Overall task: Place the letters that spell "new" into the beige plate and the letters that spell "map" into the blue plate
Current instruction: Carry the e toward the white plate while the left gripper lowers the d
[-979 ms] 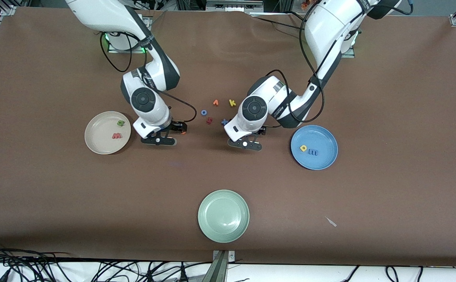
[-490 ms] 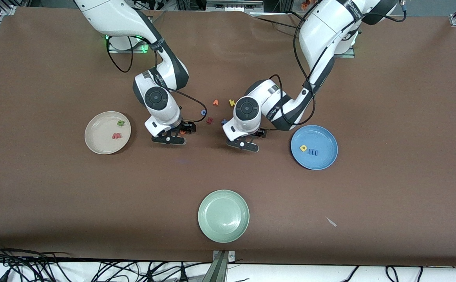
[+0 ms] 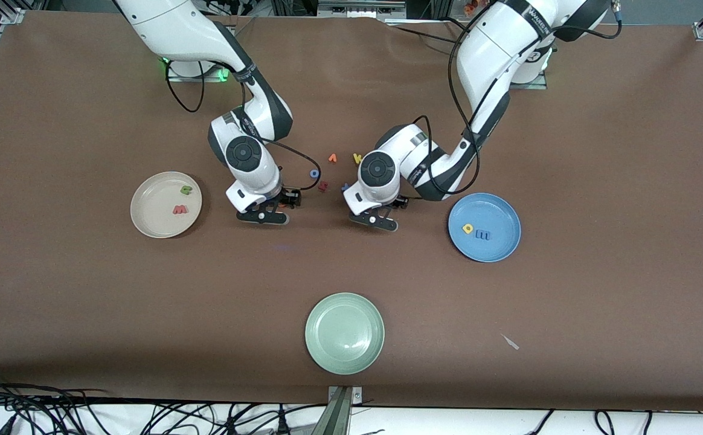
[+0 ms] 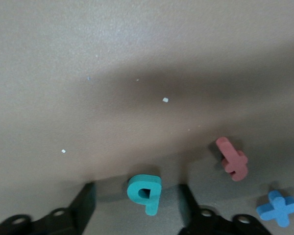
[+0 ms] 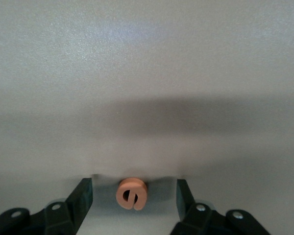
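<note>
Front view, landmark: round pale green plate (image 3: 345, 333), nearest the front camera, mid-table.
Beige plate: round cream-beige shallow plate (image 3: 152, 220), farther from cam than green plate, toward right arm's end.
In beige plate: small green foam n (image 3: 186, 190) & salmon-red foam w (image 3: 180, 209), apart from each other.
Blue plate: round mid-blue shallow plate (image 3: 496, 248), farther than green plate, toward left arm's end.
In blue plate: yellow foam a (image 3: 467, 228) just beside blue foam m (image 3: 482, 234).
Loose letters: blue foam o (image 3: 314, 173), orange foam v (image 3: 332, 158), yellow foam k (image 3: 357, 158), red foam f (image 3: 323, 185), all on brown table (image 3: 86, 302), farther than green plate, w/ blue x (image 4: 279, 209) seen in left wrist view.
Right gripper: (image 5: 133, 198) low at table, betw. beige plate & loose letters; fingers (image 5: 83, 196) spread, one each side of small orange foam e (image 5: 132, 193), gaps both sides, not touching it.
Left gripper: (image 4: 137, 203) low at table, betw. loose letters & blue plate; fingers (image 4: 85, 200) apart, straddling teal foam p (image 4: 145, 192), no contact seen.
Orange e: on table, not in a plate.
Teal p: on table near red f, not in a plate.
</note>
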Motion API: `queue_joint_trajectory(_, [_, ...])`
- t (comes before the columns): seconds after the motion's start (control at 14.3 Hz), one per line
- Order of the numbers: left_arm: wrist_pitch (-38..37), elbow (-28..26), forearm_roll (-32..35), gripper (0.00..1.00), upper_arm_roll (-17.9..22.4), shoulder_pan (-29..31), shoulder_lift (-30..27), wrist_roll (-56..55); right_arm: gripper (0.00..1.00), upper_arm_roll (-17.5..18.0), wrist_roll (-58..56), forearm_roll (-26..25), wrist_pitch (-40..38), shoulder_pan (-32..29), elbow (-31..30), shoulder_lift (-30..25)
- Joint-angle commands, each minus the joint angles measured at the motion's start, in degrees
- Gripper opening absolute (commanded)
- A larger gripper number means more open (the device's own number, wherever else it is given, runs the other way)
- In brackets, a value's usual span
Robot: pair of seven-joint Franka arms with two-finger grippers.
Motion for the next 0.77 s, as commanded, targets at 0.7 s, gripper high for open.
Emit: queue_joint_trajectory(0.7, [-12.5,1.4,1.3,0.00,0.2,6.7,-9.2,11.9,0.46,0.6,-1.2,0.8,0.4,0.4,0.3,0.8])
